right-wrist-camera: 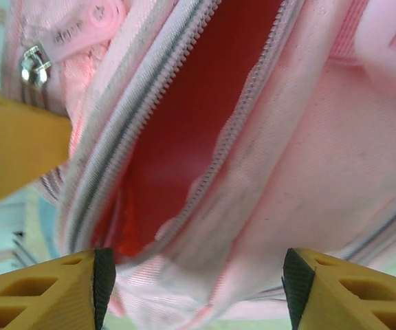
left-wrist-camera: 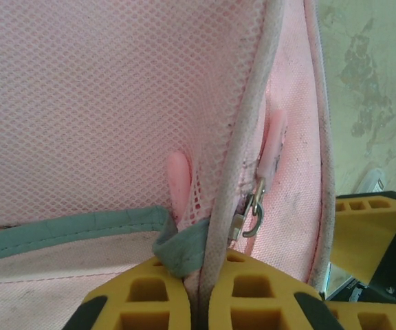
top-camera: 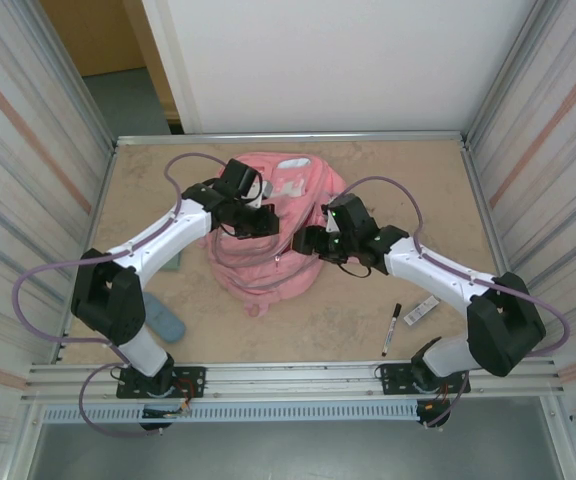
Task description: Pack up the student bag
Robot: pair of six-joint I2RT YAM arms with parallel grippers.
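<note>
The bag lies mid-table. Left hand, at the bag's left: clamped on its piped edge. Right hand, at the bag's right: fingers spread before the unzipped pocket, gripping nothing.

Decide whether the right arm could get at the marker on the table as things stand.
Probably yes: the marker lies uncovered near that arm's base, and the right pincer stands open.

The left arm and the right arm had white links and black joint housings, each with a thin lilac cable looping beside it. The pincer fingers were yellow, moulded with hollow cells, and carried black pads.
</note>
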